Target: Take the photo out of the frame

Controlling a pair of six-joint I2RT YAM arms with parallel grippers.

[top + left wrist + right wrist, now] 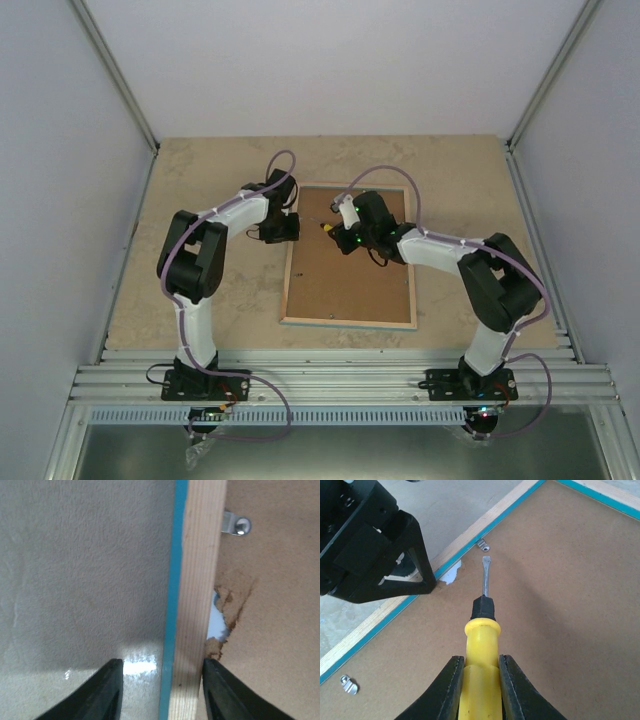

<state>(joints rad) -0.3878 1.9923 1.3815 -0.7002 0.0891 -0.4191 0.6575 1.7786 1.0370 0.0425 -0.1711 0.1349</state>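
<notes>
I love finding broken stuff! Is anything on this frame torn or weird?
Yes. On the frame, the brown back is torn beside the wood rim, near a metal clip; crumbled bits lift and a white patch shows through.

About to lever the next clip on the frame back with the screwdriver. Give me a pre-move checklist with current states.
1. Screwdriver clamped in right gripper: ok.
2. Blade lined up on the clip: ok, tip just short of it.
3. Left gripper bracing the frame: not ok, jaws open astride the rim.
4. Backing board intact: not ok, torn beside the rim.
5. Photo exposed: cannot tell, only a white patch shows through the tear.
</notes>
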